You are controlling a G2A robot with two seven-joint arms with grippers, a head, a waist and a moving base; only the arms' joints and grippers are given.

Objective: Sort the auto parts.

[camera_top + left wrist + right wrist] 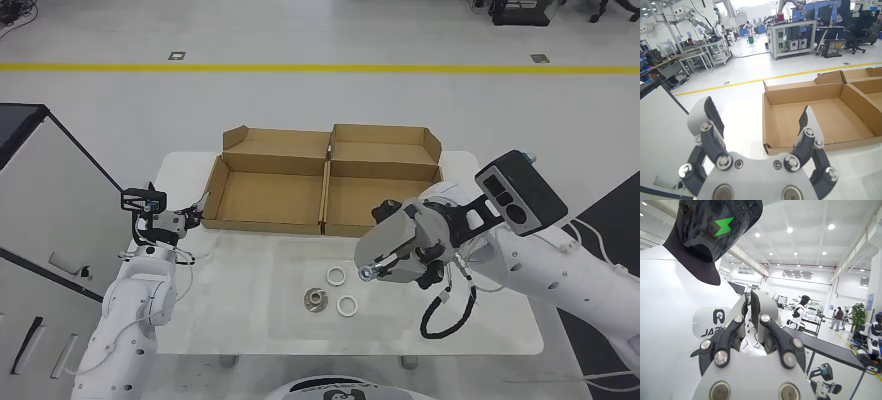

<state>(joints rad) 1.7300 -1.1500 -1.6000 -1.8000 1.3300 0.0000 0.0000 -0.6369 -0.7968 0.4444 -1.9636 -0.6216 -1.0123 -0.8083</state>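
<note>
Three parts lie on the white table [250, 320]: a white ring [338, 274], a grey flanged metal part [316, 297] and a second white ring [347, 306]. My right gripper [370, 270] hangs just right of them, tilted up toward the robot's body. In the right wrist view my right gripper [749, 294] is shut on a small metal part [747, 299] pinched at the fingertips. My left gripper [197, 214] [757, 103] stands open and holds nothing, beside the near left corner of the left cardboard box [268, 195] [810, 117].
A second open cardboard box [375, 200] [866, 89] adjoins the first on the right, and nothing lies in either box. A dark-edged white panel [50, 190] stands left of the table. A black cable [445, 315] loops below the right wrist.
</note>
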